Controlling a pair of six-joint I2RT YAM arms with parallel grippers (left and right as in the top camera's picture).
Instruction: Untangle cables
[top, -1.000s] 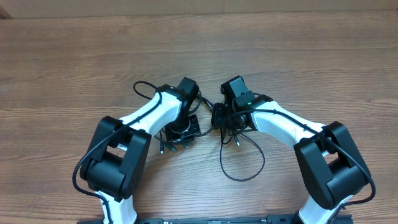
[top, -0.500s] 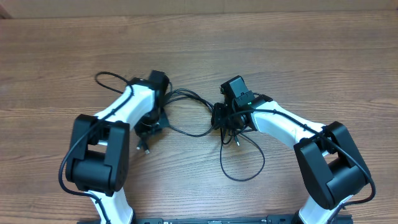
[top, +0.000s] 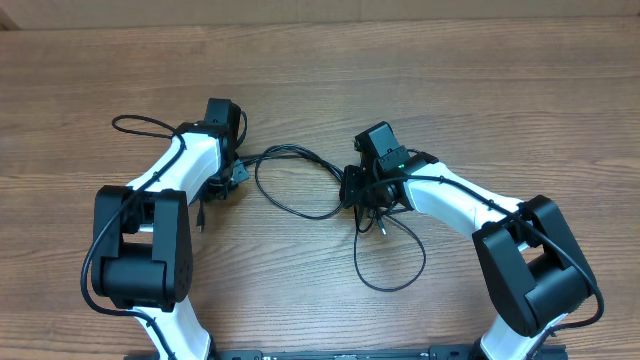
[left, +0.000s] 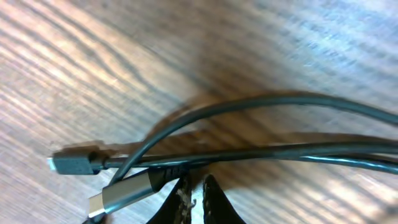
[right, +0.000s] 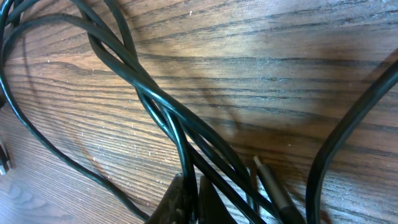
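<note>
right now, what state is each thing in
left tool, shut on the cables
right tool, shut on the cables
cables, slack between the tools, twisted together, not yet untangled
plugs, free, plugged into nothing

Left wrist view blurred; left fingers (left: 214, 202) cropped by bottom edge just below the cables (left: 261, 152), whose strands exit right. Right fingers (right: 175, 202) cropped likewise below the cables. Overhead, I can't see either pair: wrists (top: 222, 125) cover them.
</note>
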